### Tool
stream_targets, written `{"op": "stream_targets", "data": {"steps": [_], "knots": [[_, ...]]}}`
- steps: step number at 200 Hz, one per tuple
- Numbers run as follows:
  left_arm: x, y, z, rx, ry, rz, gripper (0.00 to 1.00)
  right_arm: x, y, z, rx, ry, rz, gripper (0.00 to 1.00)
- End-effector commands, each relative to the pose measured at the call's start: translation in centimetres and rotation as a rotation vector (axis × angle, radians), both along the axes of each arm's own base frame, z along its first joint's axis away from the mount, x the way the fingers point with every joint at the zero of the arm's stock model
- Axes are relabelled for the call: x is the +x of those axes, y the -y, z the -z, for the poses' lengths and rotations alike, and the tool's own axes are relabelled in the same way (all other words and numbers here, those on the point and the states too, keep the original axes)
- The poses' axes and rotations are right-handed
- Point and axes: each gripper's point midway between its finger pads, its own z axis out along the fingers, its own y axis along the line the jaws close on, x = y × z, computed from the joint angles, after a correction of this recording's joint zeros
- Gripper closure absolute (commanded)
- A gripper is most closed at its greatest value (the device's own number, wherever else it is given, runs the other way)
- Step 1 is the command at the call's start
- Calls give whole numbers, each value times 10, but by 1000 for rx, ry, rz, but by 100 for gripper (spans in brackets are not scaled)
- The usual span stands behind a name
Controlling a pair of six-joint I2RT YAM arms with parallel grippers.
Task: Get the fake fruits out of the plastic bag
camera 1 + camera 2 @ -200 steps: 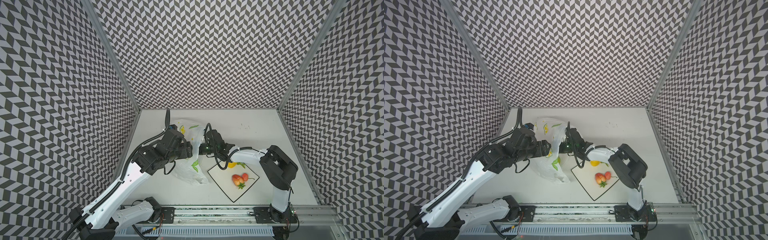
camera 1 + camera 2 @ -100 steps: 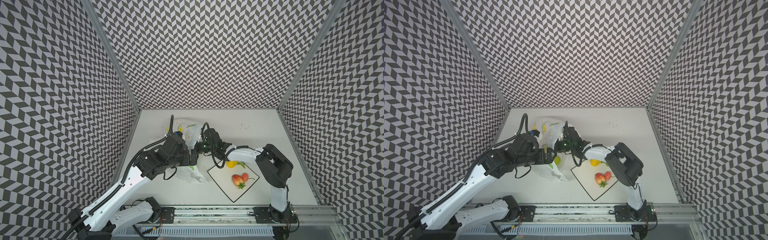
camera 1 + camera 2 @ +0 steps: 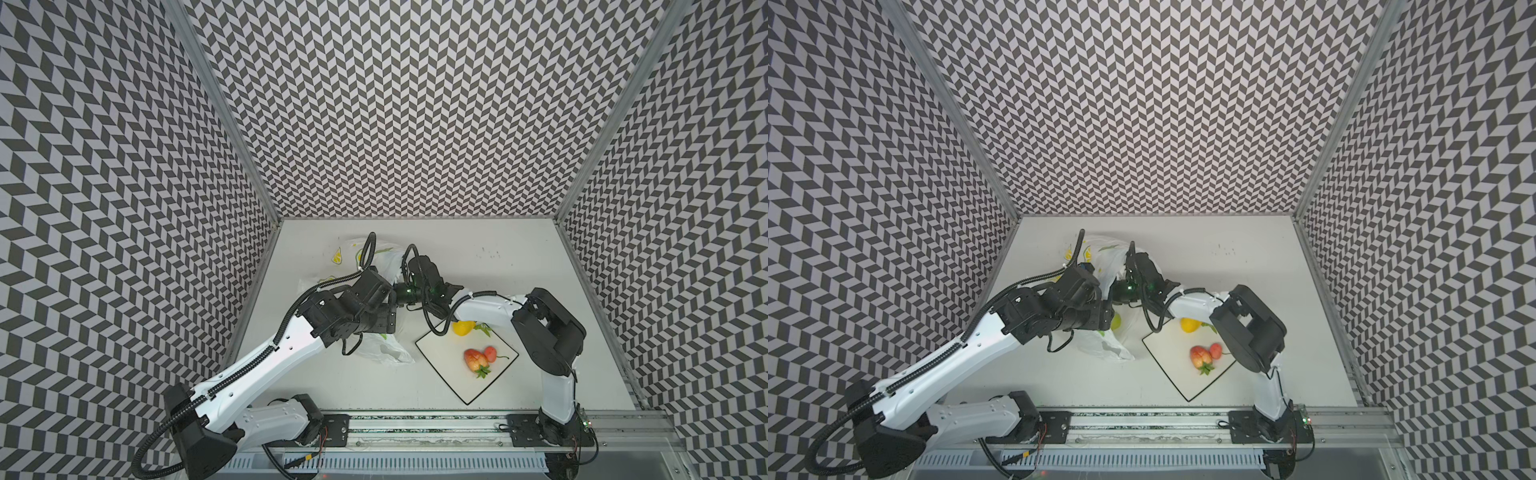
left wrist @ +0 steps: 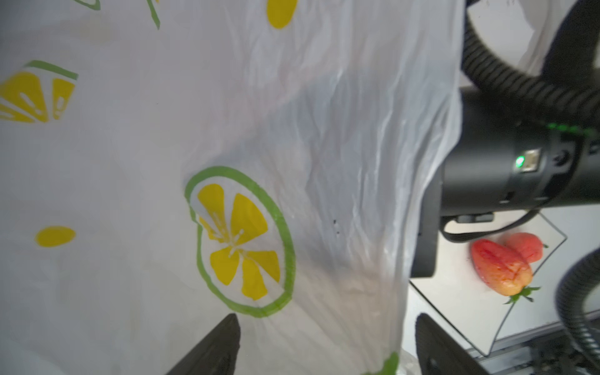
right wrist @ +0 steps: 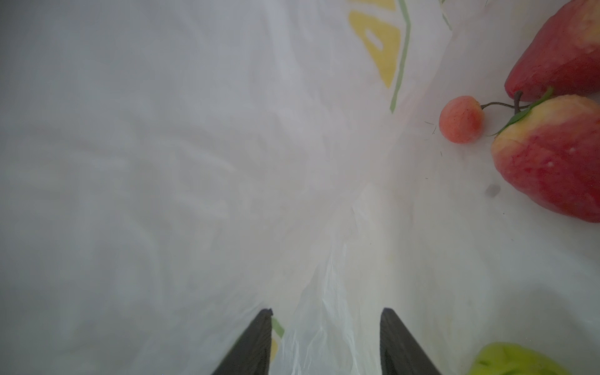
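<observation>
Fake fruits (image 5: 552,168) sit inside the plastic bag (image 4: 324,130). Left gripper (image 4: 328,324) and right gripper (image 5: 326,313) both gape, gripping nothing. I'd next close left on the bag's edge.

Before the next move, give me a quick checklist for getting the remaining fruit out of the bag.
1. Bag emptied: not ok; a cherry, a red-yellow fruit and a green pear lie inside the plastic bag.
2. Right gripper free: ok; jaws apart inside the bag, only film between them.
3. Left gripper gripping the bag: not ok; jaws apart astride its edge.
4. Room on the plate: ok; bare space beside the lemon and strawberry.
5. More fruit hidden in folds: cannot tell.
</observation>
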Motion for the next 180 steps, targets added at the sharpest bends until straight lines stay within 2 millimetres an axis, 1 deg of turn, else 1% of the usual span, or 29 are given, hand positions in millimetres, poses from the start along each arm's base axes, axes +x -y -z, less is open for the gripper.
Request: {"op": "stream_targets", "data": {"steps": [1,17,31,64,82,114,135,150,180], "knots": [[3,-11,0,79,16,-21,29,0,-8,-22,61,26,-12,47],[5,-13,-4,84,28,-34,44,1,-7,-19,52,25,-6,47],[4,-15,-6,82,37,-36,57,5,-5,-12,23,25,15,46],[-4,-24,0,74,31,-52,87,16,7,18,-104,31,81,41],[-9,-25,6,61,16,-54,100,20,16,33,-191,62,110,37],[-16,-30,14,59,-5,-62,100,28,35,56,-359,116,170,30],[-20,-34,19,63,-20,-68,100,26,45,69,-448,133,195,28],[-23,-35,22,56,-24,-77,100,22,45,75,-482,129,198,28],[-24,-36,24,31,-19,-97,100,11,40,86,-532,119,180,28]]}}
